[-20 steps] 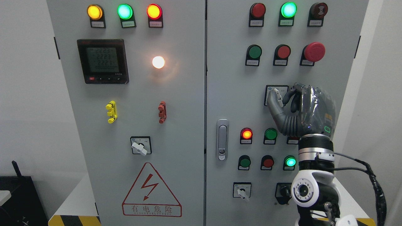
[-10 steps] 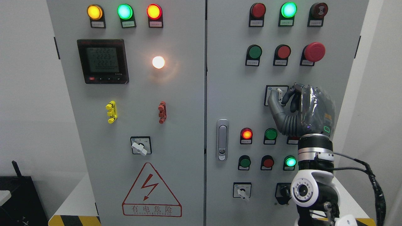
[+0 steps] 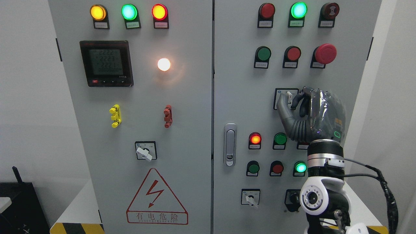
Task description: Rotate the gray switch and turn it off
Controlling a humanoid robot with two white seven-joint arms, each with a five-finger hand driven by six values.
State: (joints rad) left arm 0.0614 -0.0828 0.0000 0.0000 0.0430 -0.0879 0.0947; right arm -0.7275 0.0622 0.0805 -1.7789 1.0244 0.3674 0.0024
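The right hand [image 3: 305, 110] was seen at the middle right of the frame, raised from an arm that entered at the lower right edge. Its fingers were curled, and the thumb [image 3: 282, 105] and a dark fingertip were closed on the small pale handle of the gray switch [image 3: 288, 96], which was gripped between them. The switch was set in a dark-framed square plate on the right door of the cabinet [image 3: 237, 107], at the upper left of the hand, so that the palm and wrist were placed below and to the right of it. The handle was shown close to upright, tilted slightly; most of the plate's right half was hidden by the fingers.

Just below the hand, a lit red lamp [image 3: 255, 138] and an unlit green button [image 3: 279, 138] were found, and lower still a glowing green lamp [image 3: 300, 167] just beside the wrist. A metal door latch [image 3: 230, 144] was seen to the left of these, near the seam between the two doors. Above the switch, a large red mushroom button [image 3: 325, 53] was mounted at the upper right.

On the left door, well apart from the hand, a digital meter [image 3: 106, 63], a bright white lamp [image 3: 163, 64] and a red lightning warning triangle [image 3: 157, 196] were displayed.
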